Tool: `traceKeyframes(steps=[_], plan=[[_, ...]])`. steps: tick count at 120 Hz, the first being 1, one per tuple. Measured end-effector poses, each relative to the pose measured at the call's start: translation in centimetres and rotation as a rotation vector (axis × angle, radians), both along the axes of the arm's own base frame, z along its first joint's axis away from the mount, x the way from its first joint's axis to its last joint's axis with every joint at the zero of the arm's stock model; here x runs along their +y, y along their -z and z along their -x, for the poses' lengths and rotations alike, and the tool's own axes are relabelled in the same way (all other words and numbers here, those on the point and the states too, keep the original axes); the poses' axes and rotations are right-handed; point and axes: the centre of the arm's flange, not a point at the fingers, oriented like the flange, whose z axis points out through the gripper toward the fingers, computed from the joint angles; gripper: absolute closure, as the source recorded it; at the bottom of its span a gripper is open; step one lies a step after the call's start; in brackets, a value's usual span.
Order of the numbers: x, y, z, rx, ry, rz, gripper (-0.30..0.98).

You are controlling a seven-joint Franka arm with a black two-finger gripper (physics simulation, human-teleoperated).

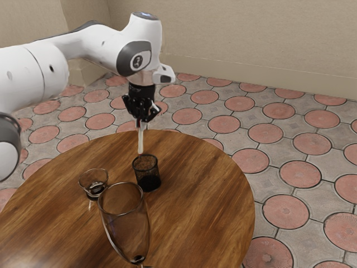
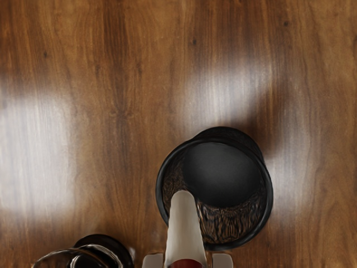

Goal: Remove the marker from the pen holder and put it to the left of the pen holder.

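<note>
My black gripper [image 1: 141,116] hangs over the round table in the exterior view, shut on the marker [image 1: 140,143], which points down, pale and nearly upright. The marker's lower end is just above the rim of the black mesh pen holder [image 1: 148,174]. Looking down in the wrist view, I see the gripper [image 2: 188,261] with its fingertips on both sides of the white marker [image 2: 184,229]. The marker's end overlaps the near rim area of the pen holder [image 2: 270,192], whose dark bottom shows. The holder stands upright.
A small glass [image 1: 93,183] stands beside the pen holder toward the exterior view's left, and its dark rim shows as a glass [image 2: 103,249] in the wrist view. A tall clear glass [image 1: 127,220] is nearer the exterior camera on the wooden table [image 1: 206,206].
</note>
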Motion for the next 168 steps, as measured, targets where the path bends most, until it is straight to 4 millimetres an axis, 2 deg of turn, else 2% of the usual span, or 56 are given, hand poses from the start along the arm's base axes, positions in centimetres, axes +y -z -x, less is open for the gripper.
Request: traceKeyframes(steps=[4, 8, 12, 15, 20, 25, 41, 46, 51, 57, 75, 86, 89, 92, 96, 100, 104, 108, 110, 113, 116, 120, 127, 136, 168], plan=[[0.5, -2.2, 0.6, -0.019, -0.008, 0.005, 0.76], [1.1, -3.3, 0.9, -0.024, -0.017, 0.004, 0.76], [2.0, -3.3, 1.0, -0.013, -0.026, -0.018, 0.77], [3.0, -2.6, 0.9, 0.006, -0.035, -0.048, 0.77], [4.5, -0.7, 0.6, 0.047, -0.042, -0.109, 0.77], [5.6, 2.1, 0.1, 0.1, -0.036, -0.18, 0.77], [7.2, 11.8, -0.7, 0.286, 0.019, -0.39, 0.78], [7.8, 14.0, -0.7, 0.331, 0.027, -0.426, 0.78], [8.5, 15.5, -0.8, 0.36, 0.03, -0.447, 0.78], [9.0, 16.0, -0.9, 0.373, 0.029, -0.454, 0.77], [8.2, 15.3, -1.4, 0.366, 0.039, -0.444, 0.43], [7.7, 14.7, -1.7, 0.357, 0.047, -0.431, 0.28], [7.5, 14.0, -1.7, 0.347, 0.046, -0.419, 0.25], [7.3, 12.4, -1.6, 0.323, 0.04, -0.389, 0.22], [5.6, 8.0, -1.3, 0.255, 0.052, -0.32, 0.19], [3.5, 2.6, -0.4, 0.175, 0.072, -0.234, 0.16], [2.6, -4.1, 1.7, 0.087, 0.086, -0.143, 0.14], [2.5, -10.7, 5.2, 0.002, 0.105, -0.065, 0.12], [2.9, -13.1, 7.1, -0.028, 0.11, -0.037, 0.11], [3.9, -15.1, 9.8, -0.049, 0.105, -0.007, 0.1], [5.1, -16.0, 11.8, -0.058, 0.093, 0.007, 0.09], [6.7, -16.7, 13.2, -0.064, 0.072, 0.016, 0.08], [9.3, -16.8, 14.2, -0.062, 0.037, 0.024, 0.06], [11.7, -17.0, 14.9, -0.06, 0.009, 0.027, 0.04], [13.2, -18.9, 15.8, -0.041, 0.022, -0.03, 0.01]])
